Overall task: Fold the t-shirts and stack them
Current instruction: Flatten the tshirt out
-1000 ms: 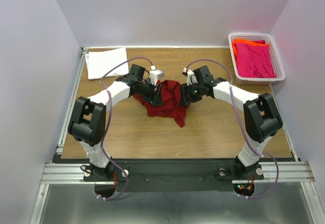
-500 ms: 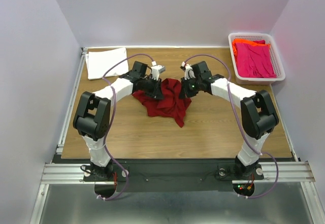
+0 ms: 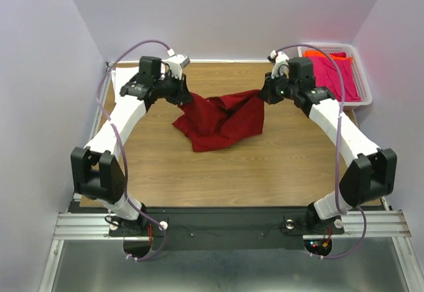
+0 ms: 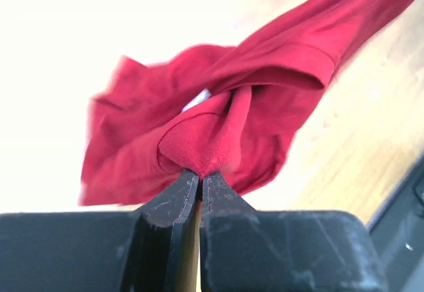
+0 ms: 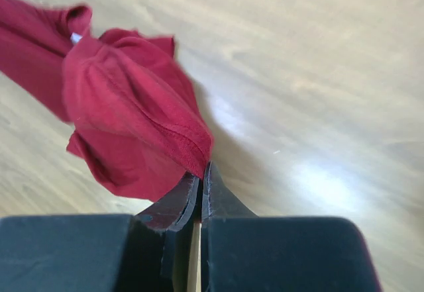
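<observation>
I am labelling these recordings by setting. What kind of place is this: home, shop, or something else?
Probably a robot test cell, not a home: a wooden table boxed in by plain pale walls, with a left arm and right arm mounted by an aluminium rail, holding a dark red t-shirt.

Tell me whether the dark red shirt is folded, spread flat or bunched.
Neither folded nor spread flat: the dark red shirt hangs bunched between the left tool and right tool, each shut on an edge.

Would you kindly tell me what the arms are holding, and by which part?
The large dark red cloth t-shirt: jaws of the left gripper pinch a bunched fold, those of the right gripper a stitched hem.
</observation>
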Controlling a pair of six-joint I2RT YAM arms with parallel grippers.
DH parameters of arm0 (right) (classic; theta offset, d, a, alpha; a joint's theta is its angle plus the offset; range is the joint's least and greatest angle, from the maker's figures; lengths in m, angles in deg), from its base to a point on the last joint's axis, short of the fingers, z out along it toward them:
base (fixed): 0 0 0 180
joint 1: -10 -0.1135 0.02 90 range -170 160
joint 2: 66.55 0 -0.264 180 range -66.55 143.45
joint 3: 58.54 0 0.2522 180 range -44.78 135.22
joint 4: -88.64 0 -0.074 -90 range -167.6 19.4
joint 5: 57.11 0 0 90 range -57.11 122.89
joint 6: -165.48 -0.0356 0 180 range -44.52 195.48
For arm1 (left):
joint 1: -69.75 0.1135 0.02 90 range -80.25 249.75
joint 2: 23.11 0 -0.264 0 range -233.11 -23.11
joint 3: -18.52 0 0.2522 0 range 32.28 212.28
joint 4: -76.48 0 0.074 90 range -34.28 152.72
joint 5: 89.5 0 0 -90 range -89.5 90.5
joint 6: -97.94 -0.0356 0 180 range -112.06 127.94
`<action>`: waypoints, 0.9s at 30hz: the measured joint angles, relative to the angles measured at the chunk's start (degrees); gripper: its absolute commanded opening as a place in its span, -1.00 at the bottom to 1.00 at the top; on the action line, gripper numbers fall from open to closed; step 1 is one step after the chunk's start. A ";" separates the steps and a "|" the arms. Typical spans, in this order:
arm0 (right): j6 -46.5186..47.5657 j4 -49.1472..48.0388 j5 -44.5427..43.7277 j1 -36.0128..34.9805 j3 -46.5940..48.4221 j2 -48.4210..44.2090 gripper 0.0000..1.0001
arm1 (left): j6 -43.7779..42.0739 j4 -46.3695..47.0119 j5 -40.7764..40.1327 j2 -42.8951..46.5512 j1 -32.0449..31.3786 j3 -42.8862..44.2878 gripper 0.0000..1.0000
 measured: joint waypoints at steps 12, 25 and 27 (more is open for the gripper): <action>11.41 4.87 -11.72 6.88 8.87 -9.84 -0.99 | -12.37 -9.60 -20.02 14.97 3.58 10.88 -1.00; 16.26 4.83 -15.98 12.28 42.49 12.92 -0.99 | -16.26 -4.17 -28.70 -0.57 5.22 29.90 -1.00; 16.74 4.63 -16.59 12.72 53.94 20.61 -0.99 | -15.58 -3.39 -28.92 -9.66 5.79 41.75 -1.00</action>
